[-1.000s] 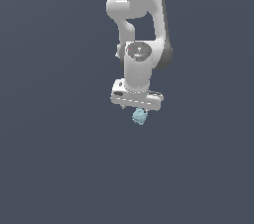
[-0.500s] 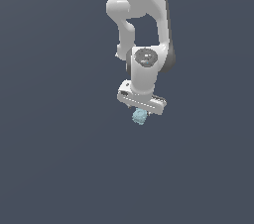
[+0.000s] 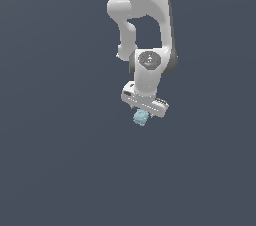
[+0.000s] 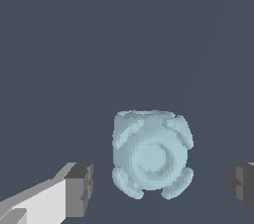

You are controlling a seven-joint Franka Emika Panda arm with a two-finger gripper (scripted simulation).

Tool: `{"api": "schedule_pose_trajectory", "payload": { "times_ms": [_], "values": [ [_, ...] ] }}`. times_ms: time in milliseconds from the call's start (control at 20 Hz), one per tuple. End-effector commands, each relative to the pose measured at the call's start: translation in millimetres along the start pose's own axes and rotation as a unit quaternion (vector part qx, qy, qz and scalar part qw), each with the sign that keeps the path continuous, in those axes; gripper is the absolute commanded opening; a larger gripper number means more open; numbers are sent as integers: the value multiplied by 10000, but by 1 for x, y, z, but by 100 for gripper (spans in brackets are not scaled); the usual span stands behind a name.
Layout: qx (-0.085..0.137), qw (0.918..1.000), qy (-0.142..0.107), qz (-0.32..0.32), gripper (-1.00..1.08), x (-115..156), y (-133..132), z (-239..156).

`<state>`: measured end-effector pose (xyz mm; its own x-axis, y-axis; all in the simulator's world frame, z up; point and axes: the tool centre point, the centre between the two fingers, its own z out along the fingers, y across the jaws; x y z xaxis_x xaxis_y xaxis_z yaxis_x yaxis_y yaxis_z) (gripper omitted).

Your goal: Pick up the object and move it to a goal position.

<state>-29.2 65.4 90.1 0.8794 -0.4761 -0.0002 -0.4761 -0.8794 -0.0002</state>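
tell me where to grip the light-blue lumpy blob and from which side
Grip the light-blue blob across its middle, on the flatter flanks between the corner lumps, one finger on each side. The open gripper already straddles it from above, so closing straight in looks best.

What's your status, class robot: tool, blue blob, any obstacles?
Tool open, fingers either side, not touching. Blue blob between them, ungrasped. Nothing in the way.
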Motion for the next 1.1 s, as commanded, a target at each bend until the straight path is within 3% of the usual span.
{"api": "schedule_pose_trajectory", "payload": {
  "times_ms": [0,950,1000,1050],
  "values": [
    [-1,10000,1,34,100,0,0,1],
    [-1,10000,1,35,100,-1,0,51],
    [-1,10000,1,35,-100,-1,0,51],
    [-1,10000,1,35,-100,-1,0,51]
  ]
}}
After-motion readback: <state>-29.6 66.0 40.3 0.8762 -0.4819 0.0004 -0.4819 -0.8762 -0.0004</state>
